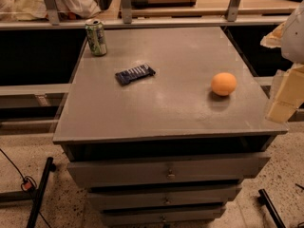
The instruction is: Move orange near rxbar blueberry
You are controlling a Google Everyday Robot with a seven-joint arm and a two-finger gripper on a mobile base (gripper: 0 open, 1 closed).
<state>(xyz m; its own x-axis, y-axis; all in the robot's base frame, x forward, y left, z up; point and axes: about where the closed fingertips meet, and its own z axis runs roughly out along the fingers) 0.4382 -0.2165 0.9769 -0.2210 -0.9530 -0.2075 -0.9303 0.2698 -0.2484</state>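
Gripper (282,103): you see it at the far right of the frame, cream-coloured, hanging over the right front corner of the cabinet top (166,110). Open or shut, you cannot tell from this camera. It is apart from the orange (223,83), to the right of it and a little nearer the camera.

Camera view, edges and room:
- The grey top is a flat slab with a thin lip, and it narrows toward the back in your view.
- The orange sits on the right half, near the right edge and well back from the front edge.
- The rxbar blueberry (135,74) lies left of centre, well apart from the orange, with a stretch of bare grey surface between the two.
- The front half of the top, below the bar and the orange, is an open surface.
- A green-and-white can (96,37) stands upright at the back left corner, near the bar but not touching it.
- Drawers (166,172) stack below the front edge. A metal rail (190,22) runs behind the back edge.

Look of the task's things:
- The orange is round, with matte skin in an even colour, and casts a soft shadow on the top just in front of it.
- The bar is flat and thin, in a dark navy wrapper with pale lettering. It lies slightly askew, its right end farther back.
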